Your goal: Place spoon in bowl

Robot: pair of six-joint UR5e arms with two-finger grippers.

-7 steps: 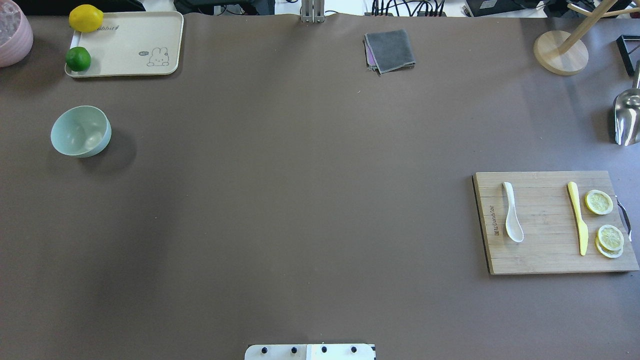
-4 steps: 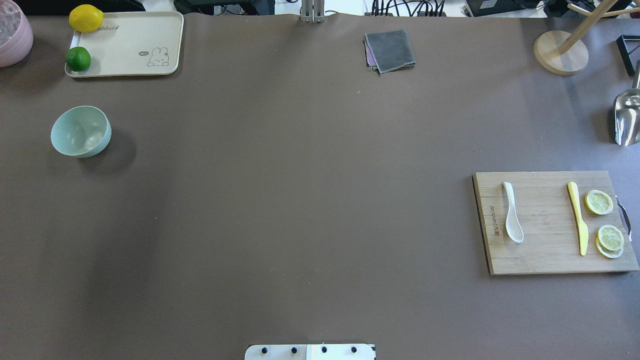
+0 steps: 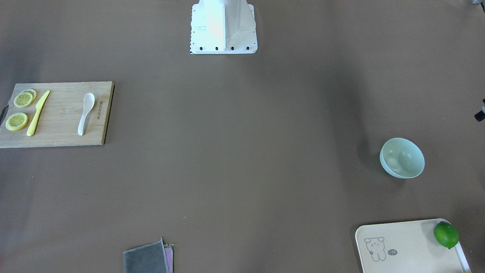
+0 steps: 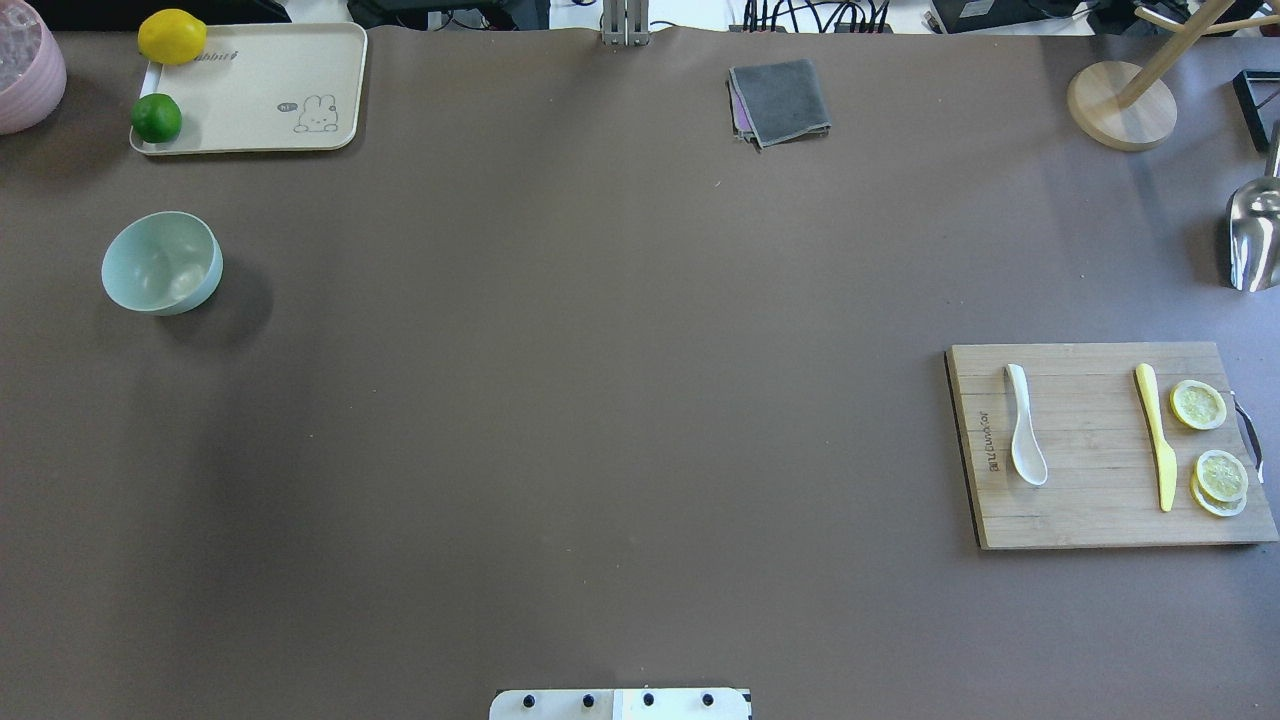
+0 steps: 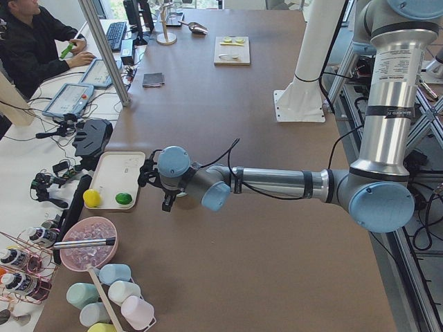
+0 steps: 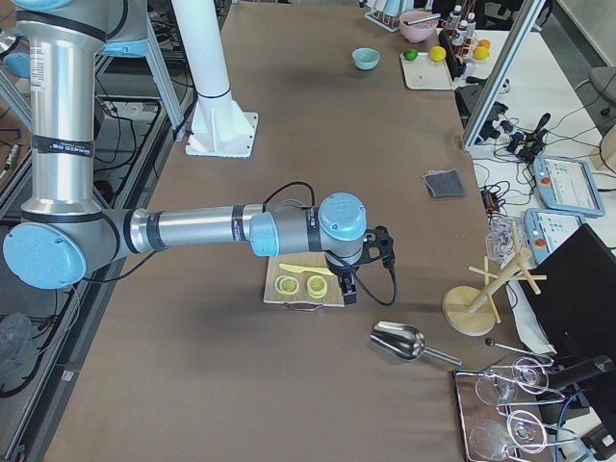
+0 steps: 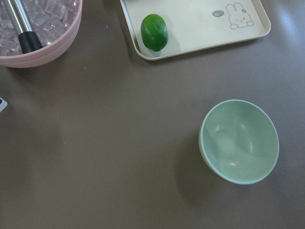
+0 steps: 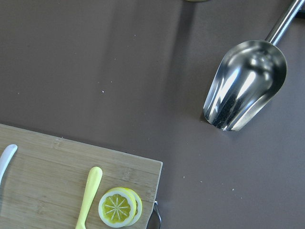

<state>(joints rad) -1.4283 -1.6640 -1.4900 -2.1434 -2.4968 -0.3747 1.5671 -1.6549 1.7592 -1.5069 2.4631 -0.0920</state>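
Observation:
The white spoon (image 4: pixel 1024 425) lies on a bamboo cutting board (image 4: pixel 1090 500) at the table's right, scoop toward the robot. It also shows in the front view (image 3: pixel 86 113) and, only as a tip, in the right wrist view (image 8: pixel 7 155). The empty mint-green bowl (image 4: pixel 160 262) stands far left; it also shows in the front view (image 3: pixel 401 157) and the left wrist view (image 7: pixel 239 141). My left gripper (image 5: pixel 158 187) hangs above the bowl area. My right gripper (image 6: pixel 364 265) hangs over the board's right end. Both show only in side views, and both are open.
A yellow knife (image 4: pixel 1156 435) and lemon slices (image 4: pixel 1198 404) share the board. A cream tray (image 4: pixel 260 80) with a lime (image 4: pixel 156 118) and lemon (image 4: pixel 172 37) sits back left, beside a pink ice bowl (image 4: pixel 25 70). A grey cloth (image 4: pixel 780 100), metal scoop (image 4: pixel 1255 235) and wooden stand (image 4: pixel 1120 105) lie at the back.

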